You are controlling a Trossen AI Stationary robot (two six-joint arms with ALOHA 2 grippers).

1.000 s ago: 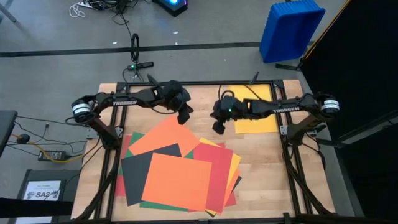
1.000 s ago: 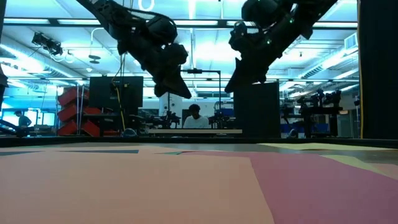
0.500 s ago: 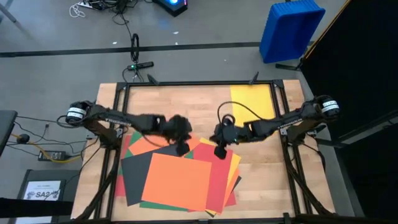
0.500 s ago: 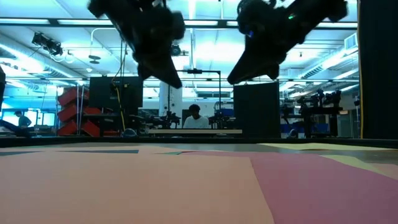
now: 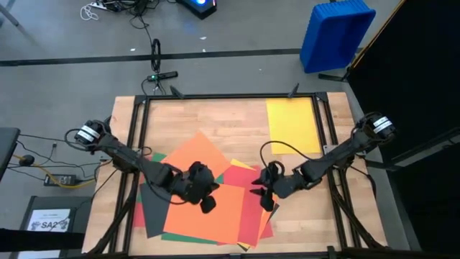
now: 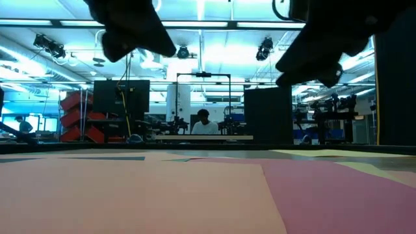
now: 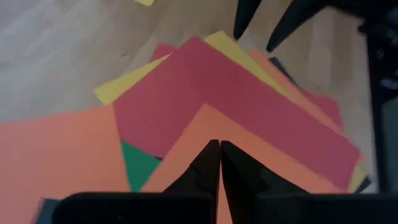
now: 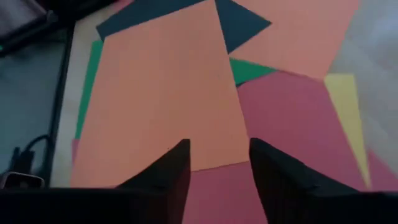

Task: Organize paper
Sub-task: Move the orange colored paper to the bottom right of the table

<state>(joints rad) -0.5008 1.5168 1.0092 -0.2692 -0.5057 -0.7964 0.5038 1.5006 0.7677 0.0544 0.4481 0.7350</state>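
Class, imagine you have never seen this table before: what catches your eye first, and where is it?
First comes the fan of overlapping paper in orange, red, yellow, green and dark grey, spread over the near half of the wooden table. Both dark arms reach in over it: the left gripper with jaws shut above the top orange sheet, the right gripper with jaws parted at the pile's right edge. One lone yellow sheet lies apart at the far right corner.

Matt, smooth coloured paper [image 5: 208, 205] on a pale wood-grain table [image 5: 223, 119] framed in dark metal; glossy blue plastic bin [image 5: 334, 32].
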